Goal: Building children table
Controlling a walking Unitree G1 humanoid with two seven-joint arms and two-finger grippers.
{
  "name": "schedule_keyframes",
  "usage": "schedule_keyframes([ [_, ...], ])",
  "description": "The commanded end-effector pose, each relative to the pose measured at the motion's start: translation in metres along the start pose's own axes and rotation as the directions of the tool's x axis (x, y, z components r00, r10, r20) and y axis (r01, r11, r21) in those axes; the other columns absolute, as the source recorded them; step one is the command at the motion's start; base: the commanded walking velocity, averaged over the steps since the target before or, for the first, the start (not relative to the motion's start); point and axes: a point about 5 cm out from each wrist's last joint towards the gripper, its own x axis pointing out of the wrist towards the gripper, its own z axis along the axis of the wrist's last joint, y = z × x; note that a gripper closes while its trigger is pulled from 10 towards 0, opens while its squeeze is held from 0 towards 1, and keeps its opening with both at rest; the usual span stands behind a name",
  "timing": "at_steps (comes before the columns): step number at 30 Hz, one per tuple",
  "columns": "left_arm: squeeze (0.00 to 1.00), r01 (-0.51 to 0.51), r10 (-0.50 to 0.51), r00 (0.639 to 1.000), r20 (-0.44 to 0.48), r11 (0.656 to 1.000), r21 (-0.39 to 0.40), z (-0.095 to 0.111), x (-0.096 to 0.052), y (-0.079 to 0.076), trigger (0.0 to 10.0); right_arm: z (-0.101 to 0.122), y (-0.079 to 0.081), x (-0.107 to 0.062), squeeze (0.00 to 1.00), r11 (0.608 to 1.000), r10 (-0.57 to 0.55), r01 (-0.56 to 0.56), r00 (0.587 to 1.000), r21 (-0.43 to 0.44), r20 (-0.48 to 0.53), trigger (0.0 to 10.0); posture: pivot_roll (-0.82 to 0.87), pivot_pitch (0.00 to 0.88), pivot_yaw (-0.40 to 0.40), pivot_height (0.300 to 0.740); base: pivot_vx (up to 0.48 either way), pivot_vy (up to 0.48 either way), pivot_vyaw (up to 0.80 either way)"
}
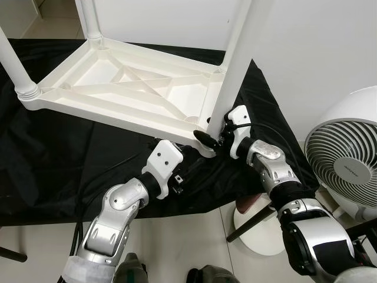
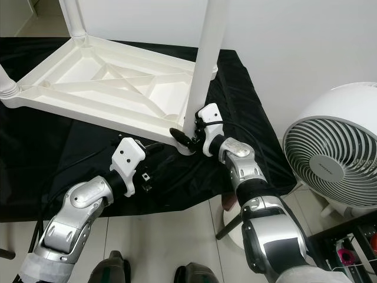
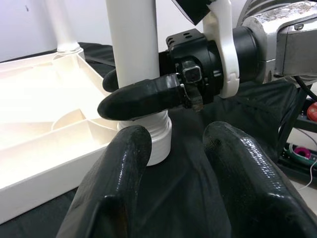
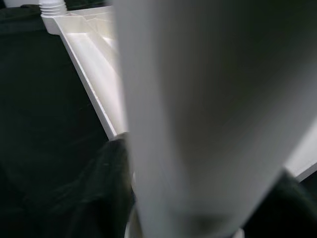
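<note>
A white plastic table (image 1: 118, 88) lies upside down on a black cloth (image 1: 59, 159), its legs pointing up. My right gripper (image 1: 209, 134) is shut on the near right leg (image 1: 235, 65) just above its ribbed socket at the table's corner. One black finger (image 3: 143, 99) lies across the front of that leg in the left wrist view. The same leg (image 4: 198, 99) stands blurred and very close in the right wrist view. My left gripper (image 3: 178, 144) is open, low over the cloth, a short way before that corner and touching nothing.
Three more legs stand at the other three corners. A white fan (image 1: 347, 153) stands on the right, past the cloth's edge. A white round base (image 1: 259, 230) sits on the floor below my right arm.
</note>
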Motion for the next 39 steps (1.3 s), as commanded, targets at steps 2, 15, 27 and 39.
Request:
schedule_keyframes([
  [2,0.00,-0.056,0.056,0.998,-0.012,0.998,0.005,0.000,0.000,0.000,10.0,-0.011,0.003,-0.004,0.00,1.000,0.006,-0.005,1.000,0.028,-0.015,0.0,0.08,0.019,-0.089,0.740,0.000,0.000,0.00],
  [15,0.00,-0.041,0.040,0.999,-0.017,0.999,-0.003,0.000,0.003,-0.002,10.0,-0.008,-0.006,-0.010,0.00,0.930,-0.365,0.360,0.929,0.080,0.067,0.0,0.06,0.035,-0.081,0.740,0.000,0.000,0.00],
  [27,0.00,-0.027,0.027,0.999,-0.020,1.000,-0.012,-0.001,0.004,-0.004,10.0,-0.011,0.043,-0.004,0.00,0.764,-0.639,0.624,0.767,0.164,0.060,0.0,0.04,0.043,-0.069,0.740,0.000,0.000,0.00],
  [39,0.00,-0.026,0.026,1.000,-0.016,1.000,-0.010,0.000,0.005,-0.003,10.0,-0.002,0.025,-0.013,1.00,0.850,-0.520,0.504,0.849,0.152,0.092,10.0,0.04,0.039,-0.072,0.740,0.000,0.000,0.00],
])
